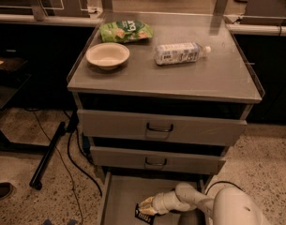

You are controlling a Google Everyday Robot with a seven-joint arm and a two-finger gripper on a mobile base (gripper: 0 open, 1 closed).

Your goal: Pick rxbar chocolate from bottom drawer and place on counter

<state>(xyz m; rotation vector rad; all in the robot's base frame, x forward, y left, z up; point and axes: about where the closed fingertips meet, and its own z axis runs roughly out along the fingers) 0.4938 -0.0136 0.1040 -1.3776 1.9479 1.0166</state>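
The bottom drawer (119, 196) is pulled open at the foot of the cabinet. The rxbar chocolate (143, 215), a small black wrapper with white lettering, lies on the drawer floor near the front. My gripper (145, 206) reaches in from the right, low inside the drawer. Its tip is right over the bar's upper edge and touches or nearly touches it. The white arm (189, 198) and base fill the lower right corner. The counter (217, 74) is the flat grey top of the cabinet.
On the counter stand a cream bowl (107, 56), a green snack bag (125, 31) and a plastic bottle (180, 53) lying on its side. The two upper drawers (160, 127) are closed. A black stand leg and cables (51, 153) lie on the floor at left.
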